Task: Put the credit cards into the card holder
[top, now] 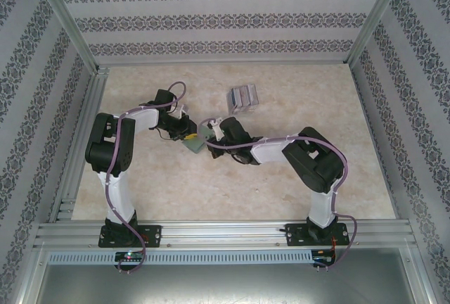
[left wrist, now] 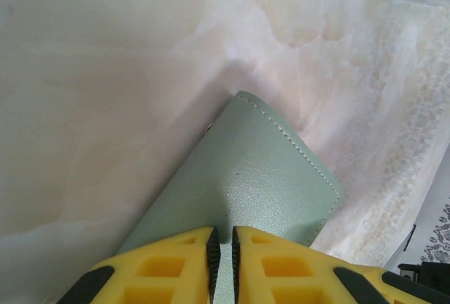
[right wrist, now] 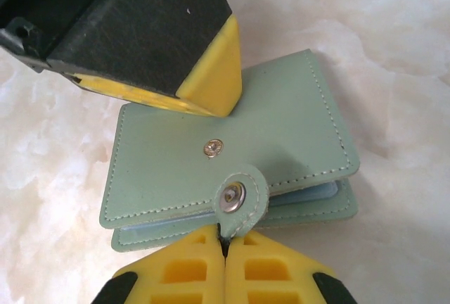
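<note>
Top external: both arms fold inward to meet over the card holder (top: 195,142) at the middle of the table (top: 155,198), the credit cards (top: 242,98) lying well apart behind it; the step in hand appears to be opening the holder. Left wrist: the left gripper (left wrist: 223,255) presses down on one cover's face, jaws nearly together. Right wrist: the right gripper (right wrist: 225,244) is pressed together on the snap tab (right wrist: 239,197), which sits off its stud (right wrist: 212,148); next, let go of the tab
</note>
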